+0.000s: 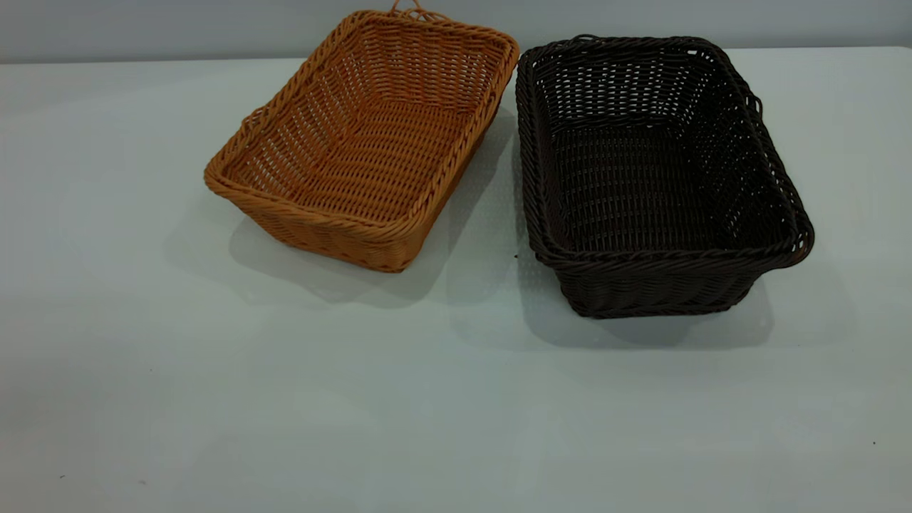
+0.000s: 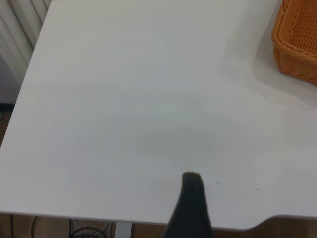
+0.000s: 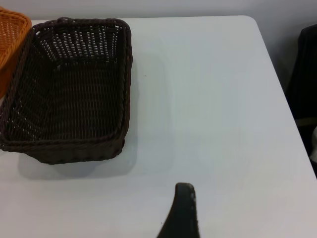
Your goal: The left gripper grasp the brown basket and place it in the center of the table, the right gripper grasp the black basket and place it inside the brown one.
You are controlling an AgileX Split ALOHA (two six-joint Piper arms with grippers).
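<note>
The brown basket (image 1: 363, 139) stands on the table (image 1: 285, 399) at the back, left of centre, turned at an angle. The black basket (image 1: 652, 174) stands right beside it at the back right, and their near rims almost touch. Both are empty. Neither arm shows in the exterior view. In the left wrist view one black finger (image 2: 190, 208) of my left gripper (image 2: 245, 198) hangs over bare table, far from the brown basket's corner (image 2: 297, 44). In the right wrist view one finger (image 3: 184, 213) of my right gripper (image 3: 223, 201) is above the table beside the black basket (image 3: 69, 94). Both grippers are open and empty.
The table's front edge (image 2: 148, 220) runs close under the left gripper, with cables below it. The table's right edge (image 3: 282, 99) lies beyond the right gripper, with a dark object (image 3: 307, 84) past it. A corner of the brown basket (image 3: 10, 34) shows in the right wrist view.
</note>
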